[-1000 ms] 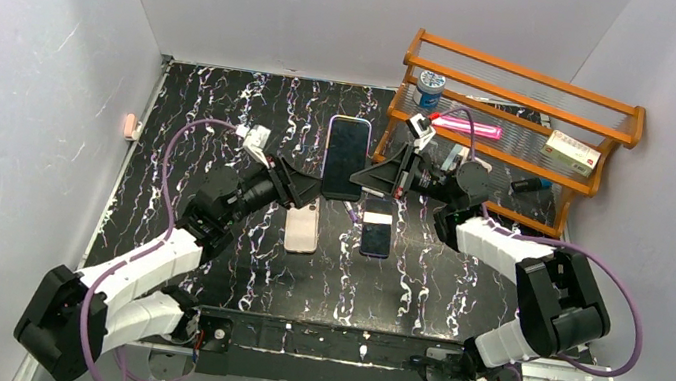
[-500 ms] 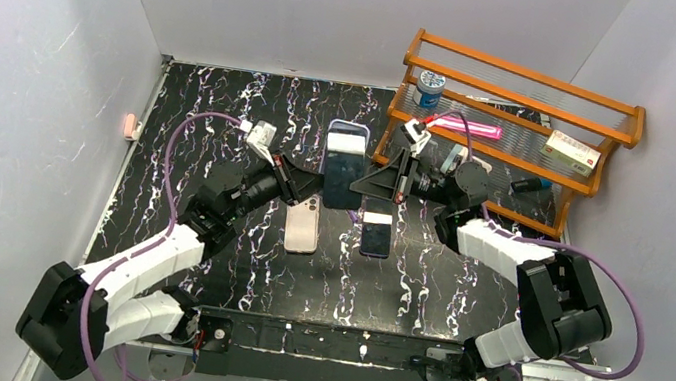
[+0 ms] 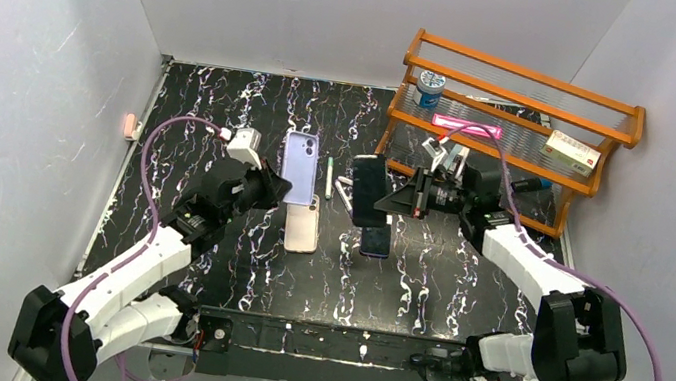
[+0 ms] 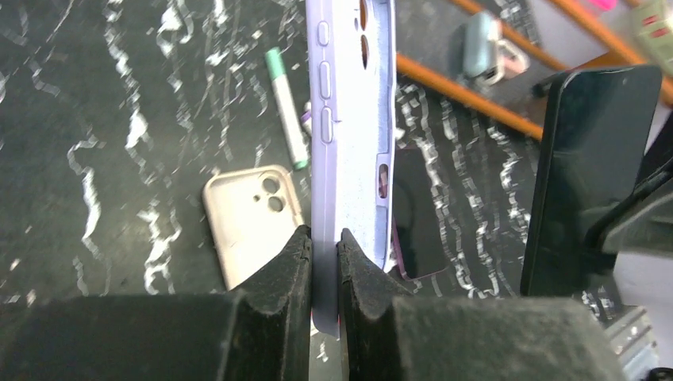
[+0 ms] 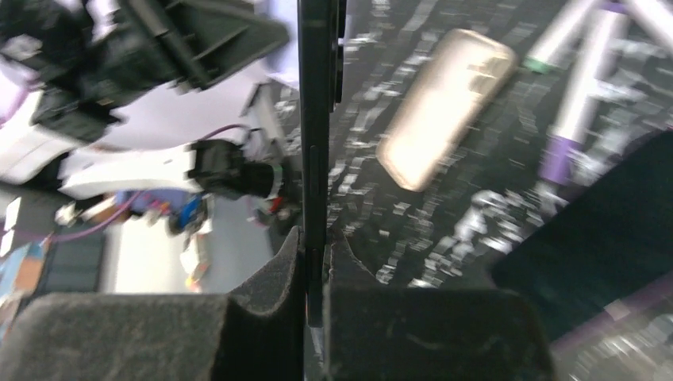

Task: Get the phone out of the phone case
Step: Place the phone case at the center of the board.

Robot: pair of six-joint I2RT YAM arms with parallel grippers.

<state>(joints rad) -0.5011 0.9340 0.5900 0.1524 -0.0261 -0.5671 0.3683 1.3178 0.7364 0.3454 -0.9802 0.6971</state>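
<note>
My left gripper (image 3: 270, 187) is shut on the edge of an empty lilac phone case (image 3: 298, 166) and holds it above the table. In the left wrist view the case (image 4: 347, 119) stands up from between my jaws (image 4: 324, 244). My right gripper (image 3: 395, 202) is shut on the bare black phone (image 3: 368, 189) and holds it upright, apart from the case. The phone shows edge-on in the right wrist view (image 5: 316, 119) between my jaws (image 5: 316, 258), and at the right of the left wrist view (image 4: 587, 167).
A beige phone (image 3: 301, 228) case and a dark purple phone (image 3: 375, 240) lie on the black marbled table (image 3: 461, 290). Three pens (image 3: 329, 178) lie near the middle. An orange wooden rack (image 3: 515, 126) with a can, a pink item and a box stands at the back right.
The phone and the lilac case have come apart. My left gripper drew the case to the left, my right gripper drew the phone to the right and tilted it upright.
</note>
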